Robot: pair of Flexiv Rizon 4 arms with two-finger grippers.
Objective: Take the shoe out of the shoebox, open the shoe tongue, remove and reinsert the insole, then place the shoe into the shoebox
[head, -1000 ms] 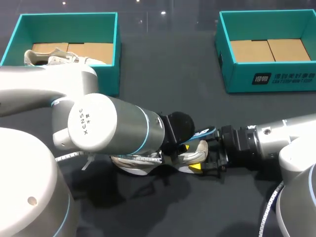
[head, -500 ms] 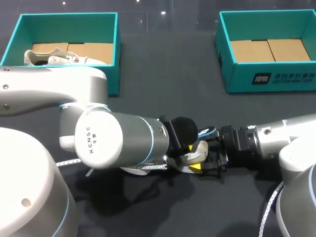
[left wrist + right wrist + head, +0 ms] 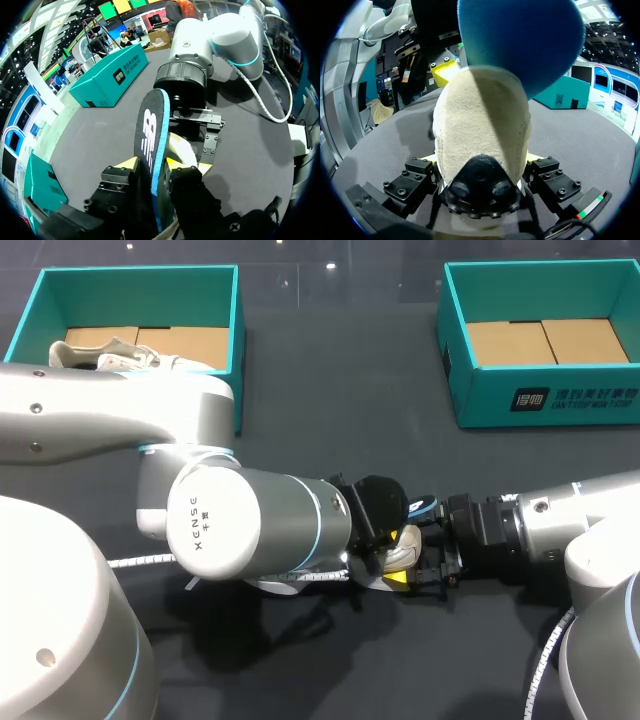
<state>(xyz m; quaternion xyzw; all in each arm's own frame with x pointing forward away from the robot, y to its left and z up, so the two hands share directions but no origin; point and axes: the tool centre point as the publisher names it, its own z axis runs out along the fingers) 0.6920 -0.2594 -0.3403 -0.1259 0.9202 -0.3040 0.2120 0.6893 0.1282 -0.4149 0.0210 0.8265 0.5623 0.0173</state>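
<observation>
A cream shoe lies on the dark table in the middle, heel toward my right arm. My right gripper is shut on its heel, one finger on each side. A dark insole with a blue edge stands up out of the shoe, its blue tip showing in the head view. My left gripper is shut on the insole, a yellow tip against each face. In the head view my left arm hides most of the shoe; only the heel end and a bit of the toe end show.
A teal shoebox at the back left holds a second cream shoe. Another teal box stands at the back right with only cardboard inside. Dark tabletop lies between the boxes.
My left arm has swung its wrist lower and further right over the shoe, and its fingers have closed in on the insole. The right arm and shoe have stayed put.
</observation>
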